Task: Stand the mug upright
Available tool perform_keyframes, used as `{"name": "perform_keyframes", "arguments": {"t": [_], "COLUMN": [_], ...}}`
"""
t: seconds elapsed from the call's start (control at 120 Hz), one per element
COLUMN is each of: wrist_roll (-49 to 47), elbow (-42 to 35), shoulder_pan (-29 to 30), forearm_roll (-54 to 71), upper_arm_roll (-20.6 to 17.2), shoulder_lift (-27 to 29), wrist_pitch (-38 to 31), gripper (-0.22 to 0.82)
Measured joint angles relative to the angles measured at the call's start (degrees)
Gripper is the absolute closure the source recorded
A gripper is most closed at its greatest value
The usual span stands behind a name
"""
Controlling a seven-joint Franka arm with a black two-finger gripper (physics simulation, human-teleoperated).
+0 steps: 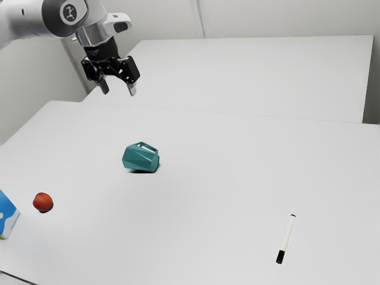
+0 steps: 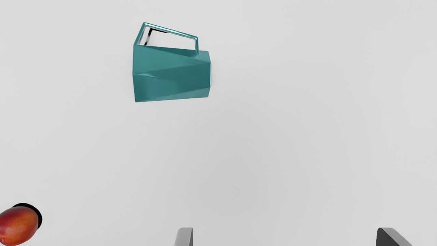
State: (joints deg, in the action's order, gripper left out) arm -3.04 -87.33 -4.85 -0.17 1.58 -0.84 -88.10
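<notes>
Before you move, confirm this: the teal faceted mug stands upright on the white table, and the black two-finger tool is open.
Not upright: the exterior view shows the teal faceted mug lying on its side on the white table. The black two-finger tool is indeed open.

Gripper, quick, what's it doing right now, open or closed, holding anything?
Gripper: open, fingers wide apart, holding nothing, up above the table.

Smooth, faceted teal mug [image 1: 140, 158], softly glossy
</notes>
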Motion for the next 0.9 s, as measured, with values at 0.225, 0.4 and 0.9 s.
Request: {"name": "perform_keyframes", "arguments": {"t": [0.225,0.4,0.9], "wrist_roll": [-0.01,0.39,8.78], "elbow": [2.09,7.01,8.68], "shoulder_pan": [-0.03,4.16,19.07], "forearm_roll": [0.08,0.04,-10.53], "upper_arm_roll": [-0.01,-0.05,-0.18], "shoulder_lift": [-2.33,-6.51,-15.92], "wrist_pitch": [0.12,1.02,1.71], "gripper": [0.02,0.02,0.02]}}
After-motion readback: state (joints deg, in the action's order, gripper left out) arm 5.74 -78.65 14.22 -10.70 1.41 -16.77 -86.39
